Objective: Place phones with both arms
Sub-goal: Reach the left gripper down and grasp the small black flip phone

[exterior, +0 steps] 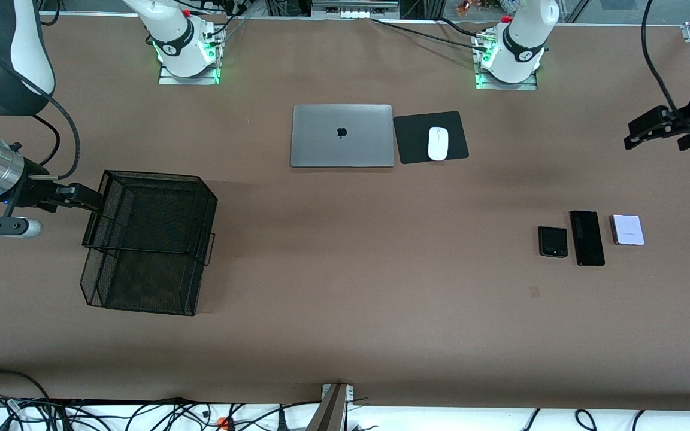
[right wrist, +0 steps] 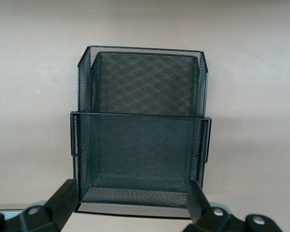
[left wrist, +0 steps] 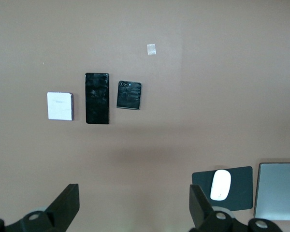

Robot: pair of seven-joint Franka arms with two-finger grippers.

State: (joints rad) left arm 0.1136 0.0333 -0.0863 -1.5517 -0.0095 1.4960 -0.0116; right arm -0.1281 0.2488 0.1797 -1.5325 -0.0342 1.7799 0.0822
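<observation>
Now, in the front view, you see three phones lying flat in a row on the brown bench (exterior: 345, 335) toward the left arm's end: a small black phone (exterior: 553, 241), a long black phone (exterior: 587, 237) just beside it, and a pale lilac phone (exterior: 627, 230) beside that. The long one's long axis runs toward and away from the front camera, so a grasp across its narrow width looks easiest. The left gripper (exterior: 637, 134) hangs over bare bench near that end, jaws apart and empty, likely staged for the first pick. At the right arm's end, the right gripper (exterior: 90, 200) hovers over the rim of a black mesh basket (exterior: 147, 239), also spread and empty, seemingly waiting to receive. A closed grey laptop (exterior: 342, 136) and a white mouse (exterior: 438, 143) on a black pad (exterior: 412, 140) sit between the arm bases. In the left wrist view, you look down on the same row, none of the phones touching. In the right wrist view, you see the basket's two tiers, both empty, between the spread fingers (right wrist: 63, 198).
</observation>
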